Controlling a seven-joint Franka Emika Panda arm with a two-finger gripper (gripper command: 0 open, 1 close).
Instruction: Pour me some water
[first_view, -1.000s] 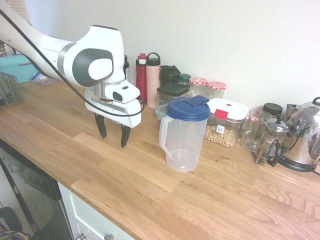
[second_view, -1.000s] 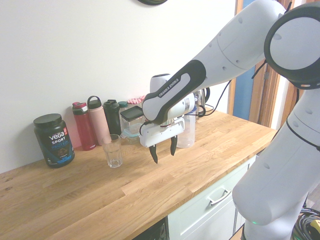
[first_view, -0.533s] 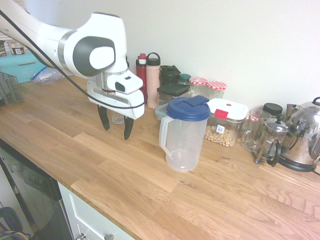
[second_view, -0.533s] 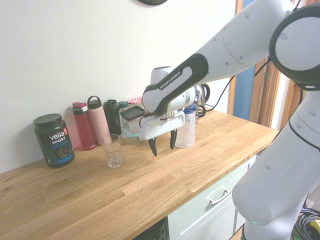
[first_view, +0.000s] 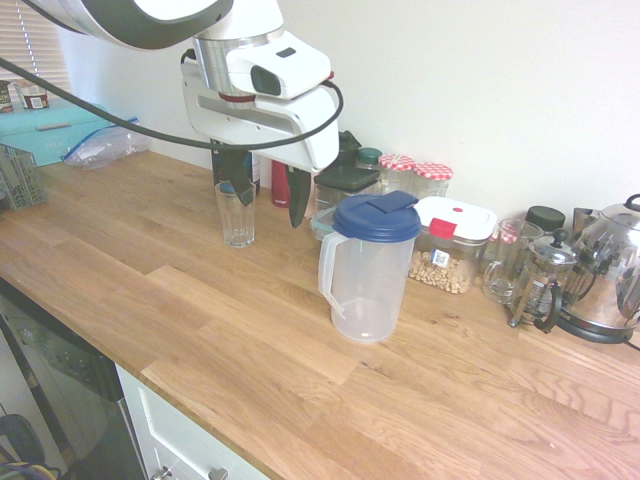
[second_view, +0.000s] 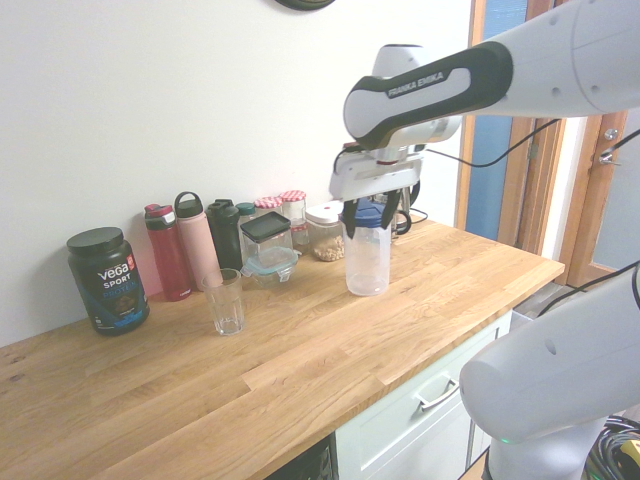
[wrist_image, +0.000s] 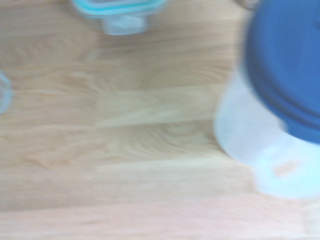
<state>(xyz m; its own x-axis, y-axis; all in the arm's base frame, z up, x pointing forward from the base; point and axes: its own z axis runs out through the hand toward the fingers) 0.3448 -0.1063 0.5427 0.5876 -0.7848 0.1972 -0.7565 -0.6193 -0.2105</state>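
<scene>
A clear plastic pitcher (first_view: 367, 272) with a blue lid (wrist_image: 286, 70) stands upright on the wooden counter (first_view: 250, 340); I cannot tell whether it holds water. To its left an empty drinking glass (first_view: 237, 215) stands upright, also in the second exterior view (second_view: 226, 302). My gripper (first_view: 260, 195) hangs open and empty, raised above the counter between the glass and the pitcher. In the second exterior view the gripper (second_view: 375, 220) is at lid height beside the pitcher (second_view: 367, 268). It touches neither.
Along the back wall stand water bottles (first_view: 296, 150), a black-lidded container (first_view: 345, 186), jars (first_view: 432, 178), a nut box (first_view: 447, 240), a glass mug (first_view: 510, 260), a French press (first_view: 542, 282) and a kettle (first_view: 610, 270). A protein tub (second_view: 107, 280) stands far left. A teal-rimmed container (wrist_image: 120, 10) lies behind.
The gripper has risen from just above the counter and swung towards the pitcher, staying open. The glass, earlier hidden behind the arm in the first exterior view, now shows. Pitcher and glass have not moved.
</scene>
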